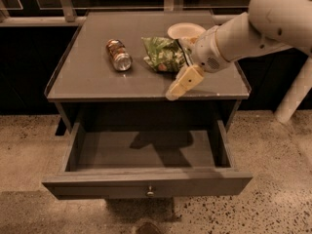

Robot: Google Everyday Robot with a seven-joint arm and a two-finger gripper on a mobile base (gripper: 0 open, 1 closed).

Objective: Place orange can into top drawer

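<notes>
The orange can (118, 55) lies on its side on the dark table top, left of centre, with a silver end facing the front. The top drawer (146, 183) is pulled wide open below the table top; its inside shows only the arm's shadow, and a small knob (150, 192) sits on the front panel. My gripper (181, 83) is beige and hangs over the table's front edge, right of centre. It is to the right of the can and apart from it, just in front of the chip bag, and holds nothing that I can see.
A green crinkled chip bag (165, 54) lies to the right of the can. A white bowl (185, 30) sits behind it at the back right. The table top (87, 82) has a raised rim on the left. A white post (295, 99) stands at the right on speckled floor.
</notes>
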